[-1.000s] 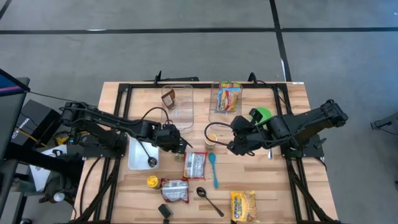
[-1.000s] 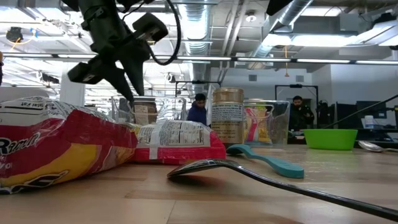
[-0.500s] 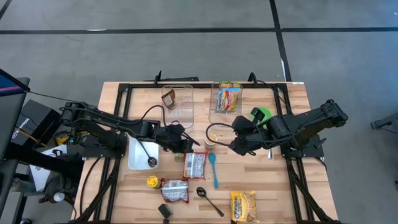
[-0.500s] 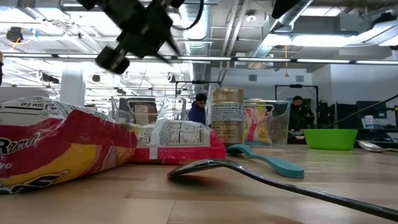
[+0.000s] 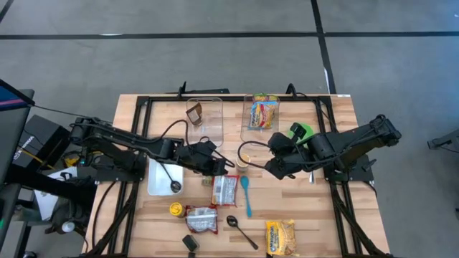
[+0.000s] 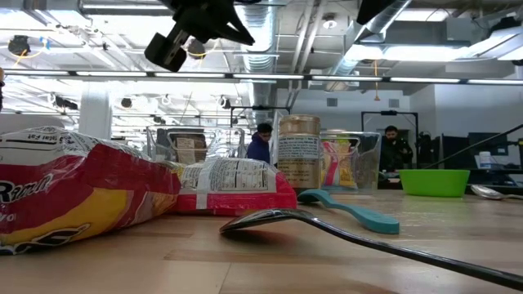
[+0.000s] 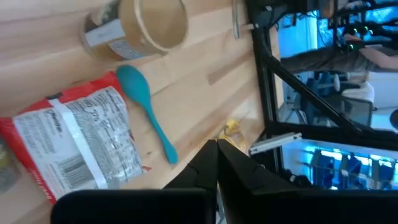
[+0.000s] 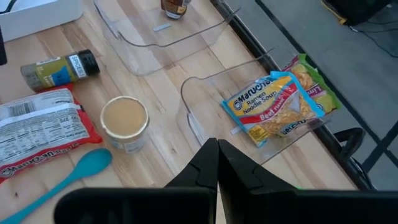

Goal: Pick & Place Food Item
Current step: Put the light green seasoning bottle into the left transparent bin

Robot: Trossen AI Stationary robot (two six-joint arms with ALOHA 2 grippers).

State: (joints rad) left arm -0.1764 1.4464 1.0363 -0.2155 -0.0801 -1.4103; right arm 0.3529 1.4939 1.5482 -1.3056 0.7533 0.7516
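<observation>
High view: red packet [image 5: 224,190] below left gripper [image 5: 227,167].

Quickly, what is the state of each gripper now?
Left gripper: closed, holding nothing.
Right gripper: closed, holding nothing.

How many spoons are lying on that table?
2. A teal spoon lies mid-table beside the red packet; a dark metal spoon lies nearer the front edge, right of another packet. More could be hidden under the arms.
</observation>
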